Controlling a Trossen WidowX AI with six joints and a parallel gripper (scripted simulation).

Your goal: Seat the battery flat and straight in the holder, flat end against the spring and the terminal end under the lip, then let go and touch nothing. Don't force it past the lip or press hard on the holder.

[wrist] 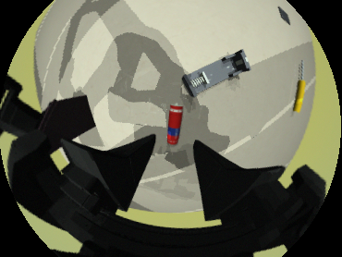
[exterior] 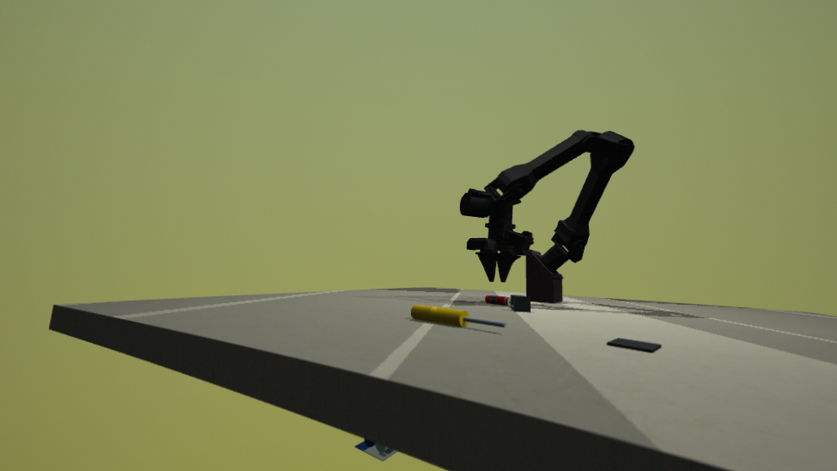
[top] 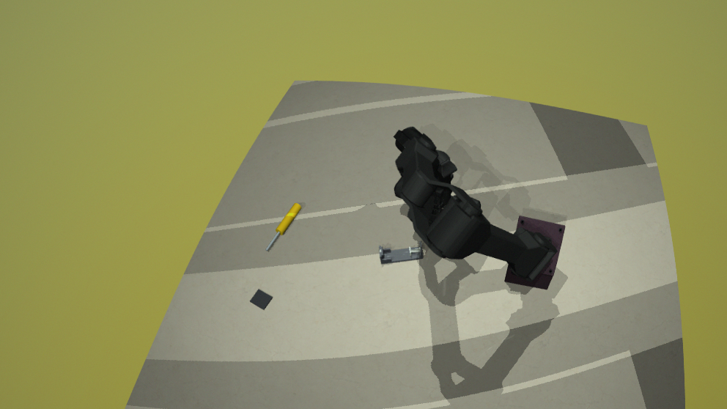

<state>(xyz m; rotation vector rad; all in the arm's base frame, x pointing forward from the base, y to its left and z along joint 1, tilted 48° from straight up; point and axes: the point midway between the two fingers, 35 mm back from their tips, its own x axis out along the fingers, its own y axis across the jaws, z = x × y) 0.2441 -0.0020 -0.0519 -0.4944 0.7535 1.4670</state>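
The battery (wrist: 175, 125) (exterior: 496, 300) is red with a blue band and lies flat on the table, apart from the holder. The grey holder (top: 400, 253) (wrist: 216, 72) (exterior: 520, 303) lies empty a short way beyond the battery. My gripper (wrist: 175, 140) (exterior: 497, 270) hangs above the battery with its fingers pointing down. The fingers are partly open, with nothing between them. In the top view the arm (top: 437, 203) hides the battery and the fingers.
A yellow-handled screwdriver (top: 284, 223) (exterior: 440, 315) (wrist: 299, 94) lies farther out on the table. A small dark flat square (top: 260, 299) (exterior: 634, 344) (wrist: 283, 14) lies near the table's edge. The arm's dark base mount (top: 554, 234) (exterior: 542, 281) stands behind the holder.
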